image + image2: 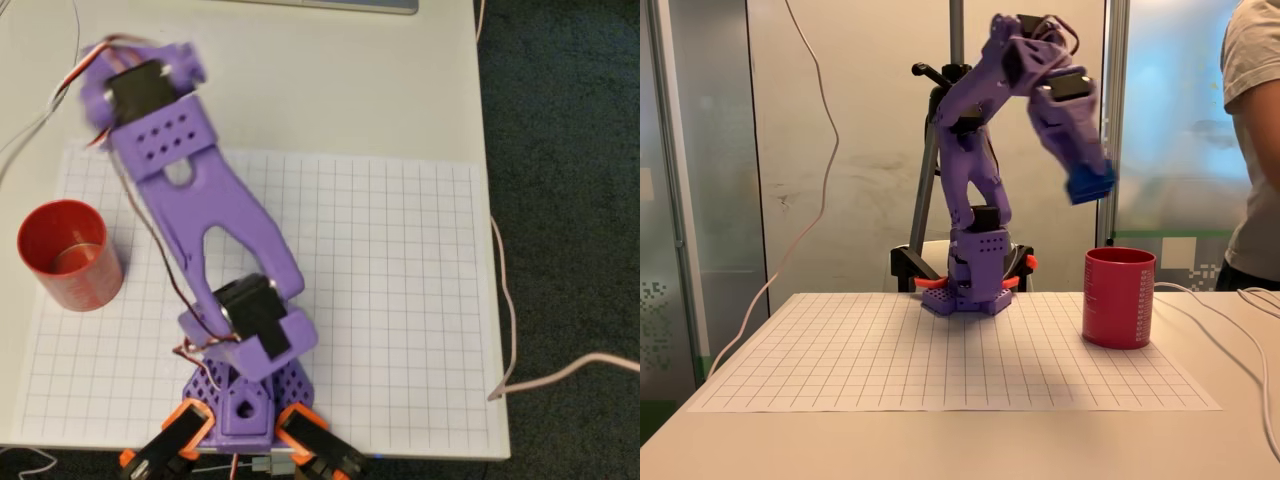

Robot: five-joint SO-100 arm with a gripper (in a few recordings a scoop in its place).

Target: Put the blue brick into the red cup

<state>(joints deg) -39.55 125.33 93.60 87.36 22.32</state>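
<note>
Above the red cup (1119,297), fixed-view blue brick (1091,184) in pincer (1089,178).

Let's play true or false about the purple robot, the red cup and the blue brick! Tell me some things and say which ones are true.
1. The red cup stands upright on the grid paper. True.
2. The blue brick lies flat on the table. False: the gripper holds it up in the air.
3. The brick is higher than the cup's rim in the fixed view. True.
4. The cup has tipped over. False: it stands with its open top up.
5. The arm is green. False: it is purple.
</note>
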